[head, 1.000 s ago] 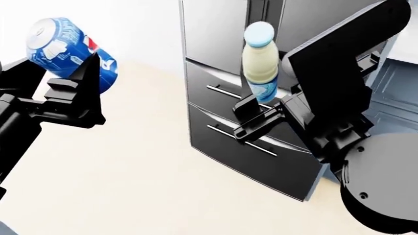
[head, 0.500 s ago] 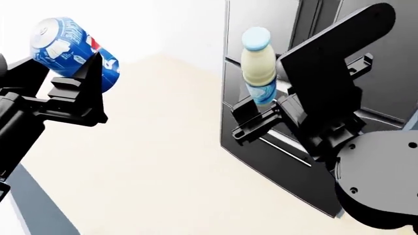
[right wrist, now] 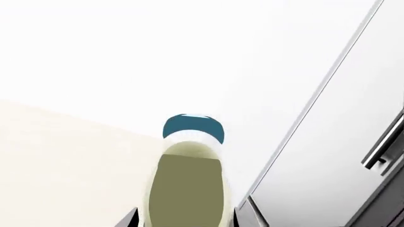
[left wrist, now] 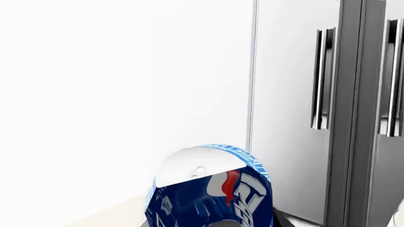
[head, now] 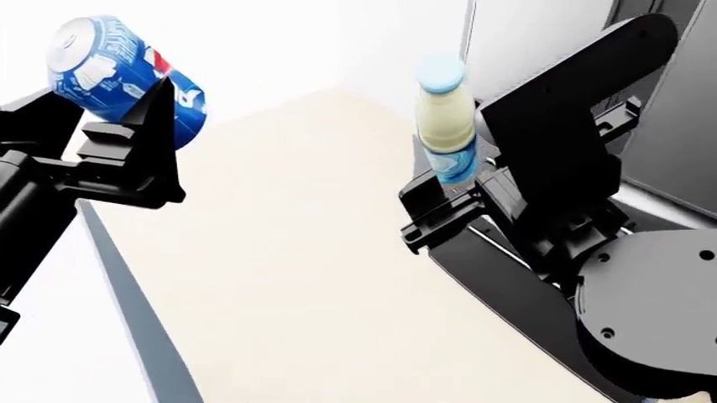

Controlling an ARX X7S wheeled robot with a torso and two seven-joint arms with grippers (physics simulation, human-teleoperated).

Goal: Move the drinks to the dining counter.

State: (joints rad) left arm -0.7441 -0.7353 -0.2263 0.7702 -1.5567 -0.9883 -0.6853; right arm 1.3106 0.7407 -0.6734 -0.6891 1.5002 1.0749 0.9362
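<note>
Steel fridge (head: 661,101) with vertical bar handles (left wrist: 322,78) stood at the room's far right, cream floor (head: 302,252) ran alongside, plain white wall (left wrist: 126,94) behind

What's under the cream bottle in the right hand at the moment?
The cream bottle with the light-blue cap hangs over bare beige floor; no counter beneath it. The right hand hides the bottle's base.

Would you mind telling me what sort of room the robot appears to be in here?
Most likely a home kitchen: a tall steel refrigerator with long vertical handles stands against a white wall, over a beige floor, while the arms carry a soda can and a bottle.
</note>
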